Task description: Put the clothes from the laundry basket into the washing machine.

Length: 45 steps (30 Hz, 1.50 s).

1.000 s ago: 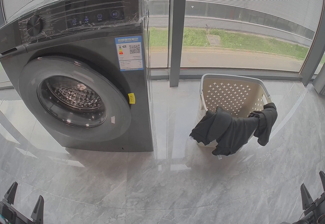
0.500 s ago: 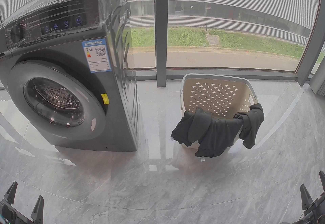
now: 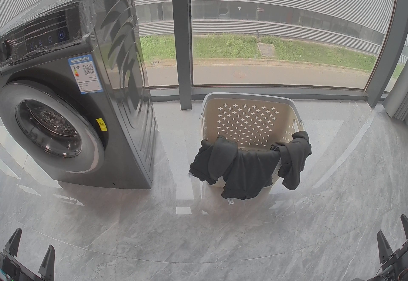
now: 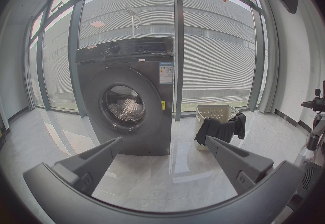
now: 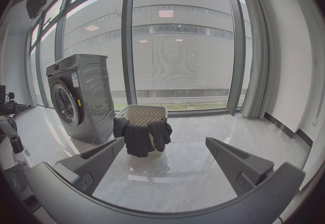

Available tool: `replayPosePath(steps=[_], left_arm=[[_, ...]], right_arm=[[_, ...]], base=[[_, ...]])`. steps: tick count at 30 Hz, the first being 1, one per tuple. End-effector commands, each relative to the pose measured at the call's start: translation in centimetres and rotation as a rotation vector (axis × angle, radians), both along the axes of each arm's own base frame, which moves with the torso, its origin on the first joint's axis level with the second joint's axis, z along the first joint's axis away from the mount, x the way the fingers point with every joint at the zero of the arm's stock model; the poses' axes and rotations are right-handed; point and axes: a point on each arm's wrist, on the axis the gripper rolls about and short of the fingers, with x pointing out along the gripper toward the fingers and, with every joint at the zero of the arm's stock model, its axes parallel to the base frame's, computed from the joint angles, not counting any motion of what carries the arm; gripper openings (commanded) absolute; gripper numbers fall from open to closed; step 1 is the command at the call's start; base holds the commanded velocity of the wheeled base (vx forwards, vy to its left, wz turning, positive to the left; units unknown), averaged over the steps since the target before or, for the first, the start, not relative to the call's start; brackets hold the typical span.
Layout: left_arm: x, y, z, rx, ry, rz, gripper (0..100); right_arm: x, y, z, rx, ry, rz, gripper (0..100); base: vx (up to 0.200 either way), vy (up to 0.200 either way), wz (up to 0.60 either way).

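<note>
Laundry basket (image 3: 246, 121): cream plastic, rectangular, with star-shaped perforations. It stands on the glossy grey marble-look floor (image 3: 212, 243).
Clothes (image 3: 248, 169): dark grey, soft, draped over the basket's near rim and hanging down outside.
Washing machine (image 3: 123, 82): dark grey metal, round glass door shut, control panel under clear film. It stands left of the basket, apart.
Left claw (image 4: 163, 138): tapered grey fingers spread, empty.
Right claw (image 5: 164, 139): spread, empty.

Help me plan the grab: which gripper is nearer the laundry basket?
Right. The right gripper sits to the front right of the laundry basket; the left gripper is farther, out in front of the washing machine.
</note>
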Motion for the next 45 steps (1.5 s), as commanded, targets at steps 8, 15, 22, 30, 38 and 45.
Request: replayPosePath(steps=[8,15,22,30,38,45], left_arm=[[-0.02,0.00,-0.48,0.000,-0.002,0.000,100],[-0.02,0.01,-0.48,-0.003,-0.002,0.003,100],[-0.02,0.00,-0.48,-0.002,-0.002,0.001,100],[-0.02,0.01,-0.48,-0.003,-0.002,0.000,100],[-0.02,0.00,-0.48,-0.003,-0.002,0.001,100],[-0.02,0.01,-0.48,-0.002,-0.002,0.000,100]], right_arm=[[0.01,0.00,-0.53,0.000,0.002,0.001,100],[0.01,0.00,-0.53,0.000,0.002,0.001,100],[0.01,0.00,-0.53,0.000,0.002,0.001,100],[0.01,0.00,-0.53,0.000,0.002,0.001,100],[0.01,0.00,-0.53,0.000,0.002,0.001,100],[0.01,0.00,-0.53,0.000,0.002,0.001,100]], base=[[0.000,0.000,0.00],[0.200,0.000,0.00],[0.200,0.000,0.00],[0.025,0.000,0.00],[0.000,0.000,0.00],[0.000,0.000,0.00]])
